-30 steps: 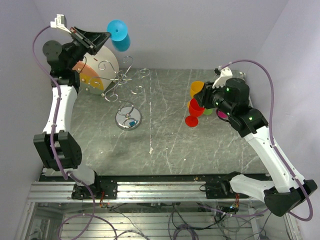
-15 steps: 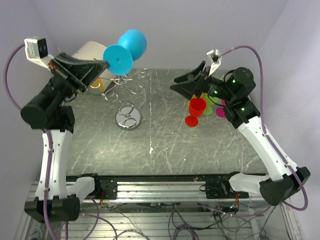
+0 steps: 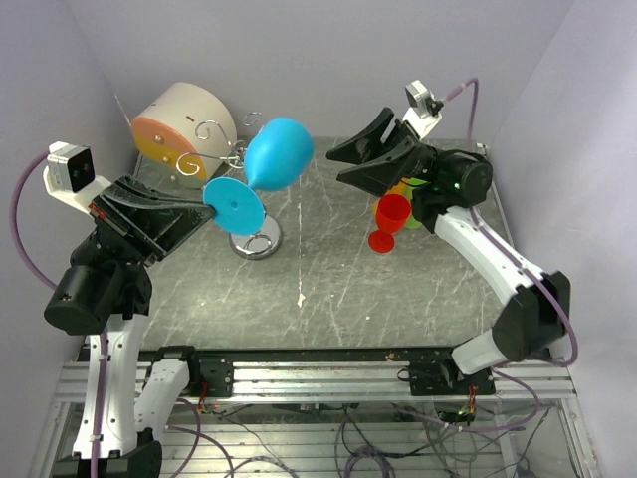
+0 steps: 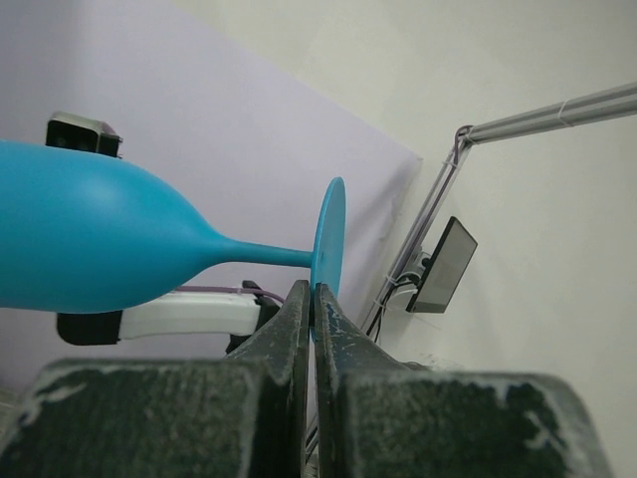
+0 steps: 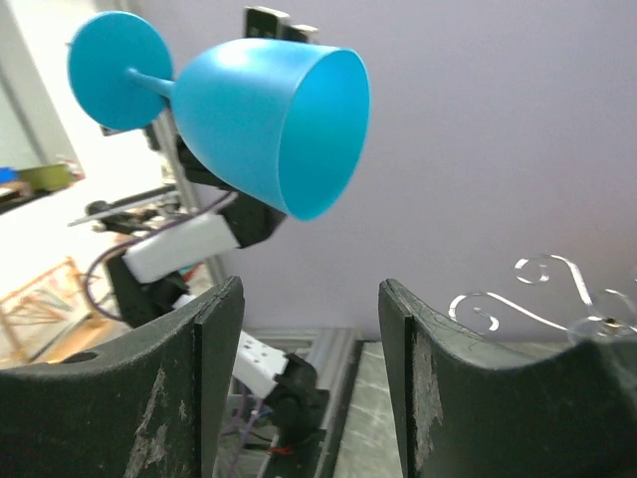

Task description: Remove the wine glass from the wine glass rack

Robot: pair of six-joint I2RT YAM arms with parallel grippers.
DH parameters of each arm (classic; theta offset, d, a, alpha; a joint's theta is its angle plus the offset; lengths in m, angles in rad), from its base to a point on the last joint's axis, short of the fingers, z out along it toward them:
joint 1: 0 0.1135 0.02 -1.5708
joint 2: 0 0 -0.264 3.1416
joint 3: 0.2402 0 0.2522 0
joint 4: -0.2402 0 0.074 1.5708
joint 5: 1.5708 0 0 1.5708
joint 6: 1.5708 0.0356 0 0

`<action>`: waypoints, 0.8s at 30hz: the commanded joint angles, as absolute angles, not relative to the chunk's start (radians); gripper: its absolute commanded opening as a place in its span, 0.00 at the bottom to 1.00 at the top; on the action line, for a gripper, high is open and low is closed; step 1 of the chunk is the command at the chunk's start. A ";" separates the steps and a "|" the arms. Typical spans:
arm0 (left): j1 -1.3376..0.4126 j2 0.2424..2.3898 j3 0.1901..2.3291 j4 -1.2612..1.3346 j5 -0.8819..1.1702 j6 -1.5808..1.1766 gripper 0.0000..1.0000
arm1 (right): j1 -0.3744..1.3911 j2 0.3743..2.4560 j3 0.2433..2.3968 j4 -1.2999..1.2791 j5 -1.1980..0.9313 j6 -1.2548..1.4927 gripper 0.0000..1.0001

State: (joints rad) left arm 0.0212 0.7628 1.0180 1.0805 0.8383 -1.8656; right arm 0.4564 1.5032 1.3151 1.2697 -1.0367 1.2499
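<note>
A: Where is the sky-blue, opaque wine glass?

B: We have it lying sideways in the air over the thin silver wire rack with the round chrome base. Seen from overhead, its bowl points toward one o'clock. It looks free of the curled arms, though the bowl hangs close to them. Our left tool is clamped on the very edge of the flat foot, nothing more.

A: Does that thin pinch worry us?

B: Yes. The whole bowl hangs out to one side of the grip, so we judge the foot could twist or slip. A jerk would likely drop it onto the rack or the grey marbled counter.

A: And the other arm?

B: Our right tool sits at three o'clock of the bowl, jaws wide apart, holding nothing. If we swing the glass that way, we could strike it. Swinging toward nine o'clock risks snagging the wire curls.

A: Anything else close by?

B: A red plastic goblet stands at three o'clock of the chrome base, and a falling glass could topple it.
</note>
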 commanded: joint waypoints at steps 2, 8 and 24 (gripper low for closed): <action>0.008 0.743 0.971 1.123 0.828 -1.891 0.07 | 0.482 1.609 1.386 1.749 -1.032 1.619 0.56; 0.003 0.723 0.917 1.124 0.824 -1.894 0.07 | 0.525 1.606 1.385 1.695 -1.030 1.554 0.56; 0.002 0.713 0.876 1.118 0.825 -1.888 0.07 | 0.604 1.652 1.438 1.728 -1.010 1.558 0.50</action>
